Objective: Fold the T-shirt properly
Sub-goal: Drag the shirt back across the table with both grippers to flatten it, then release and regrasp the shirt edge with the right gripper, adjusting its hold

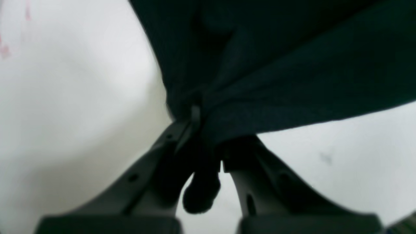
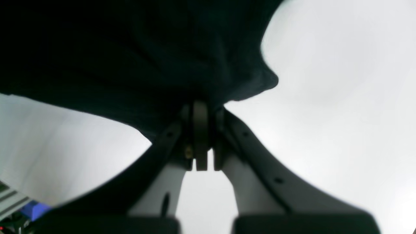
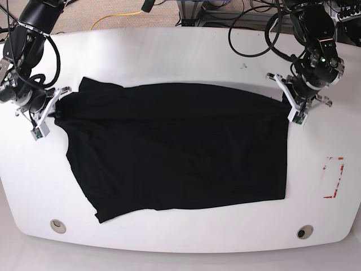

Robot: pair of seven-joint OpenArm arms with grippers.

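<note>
The black T-shirt [image 3: 175, 147] lies spread wide on the white table [image 3: 186, 51], its upper edge stretched between both arms. At the right of the base view my left gripper [image 3: 284, 100] is shut on the shirt's upper right corner. In the left wrist view the T-shirt [image 1: 276, 65] bunches between the fingers of the left gripper [image 1: 198, 113], and a small tail hangs below them. At the left of the base view my right gripper [image 3: 56, 104] is shut on the upper left corner. In the right wrist view the T-shirt [image 2: 113, 58] is pinched in the right gripper [image 2: 201, 107].
A red rectangular mark [image 3: 333, 178] sits on the table near its right edge. Two round holes [image 3: 57, 226] [image 3: 304, 232] lie by the front edge. Black cables [image 3: 254, 34] hang behind the table at the back right.
</note>
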